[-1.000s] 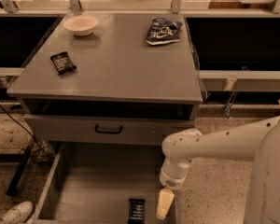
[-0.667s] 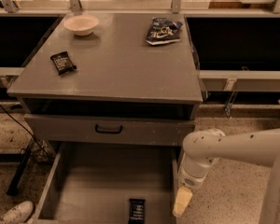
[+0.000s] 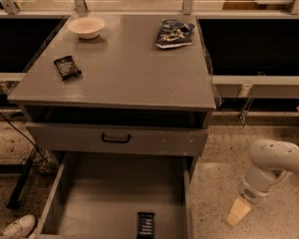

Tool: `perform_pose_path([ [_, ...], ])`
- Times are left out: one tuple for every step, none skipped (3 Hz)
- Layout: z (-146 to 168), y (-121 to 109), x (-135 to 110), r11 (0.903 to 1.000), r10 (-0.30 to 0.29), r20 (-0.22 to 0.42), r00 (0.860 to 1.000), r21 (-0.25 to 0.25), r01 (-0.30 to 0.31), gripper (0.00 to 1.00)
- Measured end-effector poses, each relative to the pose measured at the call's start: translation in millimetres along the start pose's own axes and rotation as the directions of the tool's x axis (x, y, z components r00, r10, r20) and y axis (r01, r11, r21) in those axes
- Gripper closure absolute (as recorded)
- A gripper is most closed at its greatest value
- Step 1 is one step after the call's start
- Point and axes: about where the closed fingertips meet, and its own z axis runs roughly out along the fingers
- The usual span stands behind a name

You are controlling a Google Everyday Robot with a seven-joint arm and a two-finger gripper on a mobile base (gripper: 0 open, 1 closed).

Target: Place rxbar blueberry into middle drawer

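A white shoe (image 3: 12, 227) shows at the lower left on the speckled floor (image 3: 224, 183). On the grey cabinet top (image 3: 134, 68), a black-wrapped bar (image 3: 67, 67) lies near the left edge and a pale bowl (image 3: 86, 27) sits by the back left corner. Below the top, a grey drawer front (image 3: 154, 141) with a black handle (image 3: 115, 138) is closed. Under it the middle drawer (image 3: 104, 198) stands pulled out. The rxbar blueberry (image 3: 145, 225) lies flat on the drawer floor at its front edge, right of centre and apart from the side walls. A blue-and-white snack bag (image 3: 173, 33) rests near the top's back right corner. At far right the white arm (image 3: 269, 168) reaches down. Its gripper (image 3: 237, 212) hangs over the floor, outside the drawer's right wall and well apart from the bar. Whether the gripper is released or clenched cannot be told.
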Motion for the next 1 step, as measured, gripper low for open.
perform_pose_path([
  [1.4, -25.6, 50.8, 0.9925, 0.119, 0.009, 0.993, -0.028, -0.119, 0.00],
])
